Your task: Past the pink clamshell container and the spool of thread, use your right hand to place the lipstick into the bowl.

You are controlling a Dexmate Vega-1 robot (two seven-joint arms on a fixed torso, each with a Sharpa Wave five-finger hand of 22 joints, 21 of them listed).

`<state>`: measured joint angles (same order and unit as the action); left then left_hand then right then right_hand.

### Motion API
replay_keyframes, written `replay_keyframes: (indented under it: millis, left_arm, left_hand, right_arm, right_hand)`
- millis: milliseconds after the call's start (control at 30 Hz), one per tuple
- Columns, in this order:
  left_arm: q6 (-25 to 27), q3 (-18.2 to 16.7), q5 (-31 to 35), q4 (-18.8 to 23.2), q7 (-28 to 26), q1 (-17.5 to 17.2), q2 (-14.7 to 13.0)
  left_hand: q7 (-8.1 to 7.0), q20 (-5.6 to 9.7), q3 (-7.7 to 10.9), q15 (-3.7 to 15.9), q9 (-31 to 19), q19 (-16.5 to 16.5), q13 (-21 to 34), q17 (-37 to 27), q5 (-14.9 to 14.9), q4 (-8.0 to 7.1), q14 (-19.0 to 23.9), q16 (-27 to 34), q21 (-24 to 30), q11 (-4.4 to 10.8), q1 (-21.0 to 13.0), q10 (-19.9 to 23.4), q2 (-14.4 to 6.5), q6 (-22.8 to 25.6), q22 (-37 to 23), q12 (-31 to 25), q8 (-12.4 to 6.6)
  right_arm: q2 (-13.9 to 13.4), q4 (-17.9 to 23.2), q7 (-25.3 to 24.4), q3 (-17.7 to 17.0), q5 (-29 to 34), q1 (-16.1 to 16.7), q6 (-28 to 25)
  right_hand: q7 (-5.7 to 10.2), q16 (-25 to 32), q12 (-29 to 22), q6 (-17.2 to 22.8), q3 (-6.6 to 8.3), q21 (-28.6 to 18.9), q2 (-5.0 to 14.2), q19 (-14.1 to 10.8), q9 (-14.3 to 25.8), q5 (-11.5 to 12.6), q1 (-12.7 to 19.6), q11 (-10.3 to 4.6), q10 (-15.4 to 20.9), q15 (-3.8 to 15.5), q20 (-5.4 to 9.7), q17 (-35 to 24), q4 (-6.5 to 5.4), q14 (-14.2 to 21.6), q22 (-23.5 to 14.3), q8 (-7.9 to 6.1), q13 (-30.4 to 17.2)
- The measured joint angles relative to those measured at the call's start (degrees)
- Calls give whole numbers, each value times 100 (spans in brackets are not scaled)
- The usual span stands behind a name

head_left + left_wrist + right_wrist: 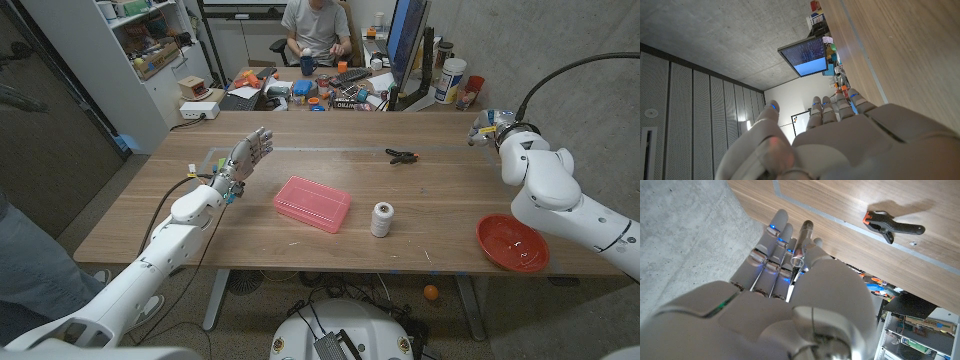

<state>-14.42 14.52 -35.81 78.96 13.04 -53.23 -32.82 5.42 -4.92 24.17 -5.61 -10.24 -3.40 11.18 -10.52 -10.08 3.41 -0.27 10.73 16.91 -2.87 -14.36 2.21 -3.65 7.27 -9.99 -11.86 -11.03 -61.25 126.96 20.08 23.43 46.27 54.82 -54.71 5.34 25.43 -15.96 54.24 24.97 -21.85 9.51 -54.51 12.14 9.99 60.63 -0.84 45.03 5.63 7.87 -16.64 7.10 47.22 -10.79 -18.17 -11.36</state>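
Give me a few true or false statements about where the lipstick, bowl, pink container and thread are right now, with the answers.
1. The right hand holds the lipstick. True.
2. The lipstick is already in the red bowl. False: it is in the right hand, apart from the bowl.
3. The spool of thread stands between the pink clamshell container and the bowl. True.
4. The left hand grips the pink container. False: it holds nothing, fingers apart.

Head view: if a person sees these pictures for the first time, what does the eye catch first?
Probably the pink container in the middle of the table, with the white spool of thread standing to its right. Next comes the red bowl near the front right edge, under the right arm. The right hand is raised at the far right and holds the lipstick.
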Motion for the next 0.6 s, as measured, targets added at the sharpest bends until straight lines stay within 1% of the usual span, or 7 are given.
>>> replay_keyframes:
  millis: [33, 133, 200, 267, 467, 500, 600]
  left_arm:
    - [-11, 0, -7, -4, 37, 2, 0]
    - [-35, -6, -21, -109, 112, 52, 9]
    - [-62, -10, -34, -216, 213, 115, 37]
    - [-77, -10, -42, -301, 282, 162, 51]
    - [-106, -11, -51, -472, 439, 273, 106]
    - [-116, -5, -52, -551, 508, 321, 126]
    - [-116, 10, -52, -637, 520, 390, 160]
  left_hand:
    - [0, 0, 0, 0, 0, 0, 0, 0, 0, 0, 0, 0, 0, 0, 0, 0, 0, 0, 0, 0, 0]
    - [0, 0, 0, 0, 0, 0, 0, 0, 0, 0, 0, 0, 0, 0, 0, 0, 0, 0, 0, 0, 0]
    - [0, 0, 0, 0, 0, 0, 0, 0, 0, 0, 0, 0, 0, 0, 0, 0, 0, 0, 0, 0, 0]
    - [0, 0, -2, 0, 0, 0, 0, 0, 0, 1, 0, 0, 0, 0, 0, 0, 0, 0, 0, 0, 0]
    - [0, 0, -3, 0, 0, -1, 0, 0, 0, 35, 0, 0, -19, 0, 0, 0, 0, 0, 0, 0, 0]
    - [0, 0, -3, 0, 0, -1, 1, 0, 0, 35, 0, 0, -40, 0, 0, 0, 0, 0, 0, 0, 0]
    - [0, 0, -8, 0, 0, -1, 1, 0, 0, 40, 0, 0, -40, 0, 31, 0, -31, 0, 0, 0, 0]
  right_arm:
    - [0, 0, 3, 0, 4, 0, -10]
    - [-104, 280, 66, -68, 72, 186, -276]
    - [-109, 293, 71, -72, 80, 196, -314]
    - [-218, 547, 79, -161, 99, 404, -552]
    - [-366, 847, 28, -293, 83, 706, -913]
    - [-440, 980, -42, -355, 22, 842, -1070]
    - [-454, 1005, -153, -366, -89, 868, -1276]
  right_hand:
    - [0, 0, 0, 0, 0, 0, 0, 0, 0, 0, 0, 0, 0, -18, 0, 0, 0, 19, 0, 0, 0]
    - [0, 0, 0, 0, 0, -23, 0, 0, 0, 0, 0, 0, 0, 12, 0, 0, 0, 50, 0, 0, 0]
    - [0, 0, 1, 0, 0, -23, -1, 0, 0, 0, 0, 0, 0, 12, 0, 0, 0, 49, 0, 1, 0]
    - [0, 0, 1, 0, 0, -23, -1, 0, 0, 0, 0, 0, 0, 12, 0, 0, 0, 49, 0, 3, 0]
    - [0, 0, 33, -1, 0, -23, -32, 0, -1, 0, -31, -1, 0, 12, 0, 1, 0, 49, 0, 16, 0]
    - [0, 0, 34, -1, 0, -23, -32, 0, -1, 0, -31, 0, 0, 12, 0, 1, 0, 49, 0, 16, 1]
    - [0, 1, 34, -1, 0, -23, -32, 0, -1, 0, -31, -1, 0, 12, 0, 1, 0, 49, 0, 16, 1]
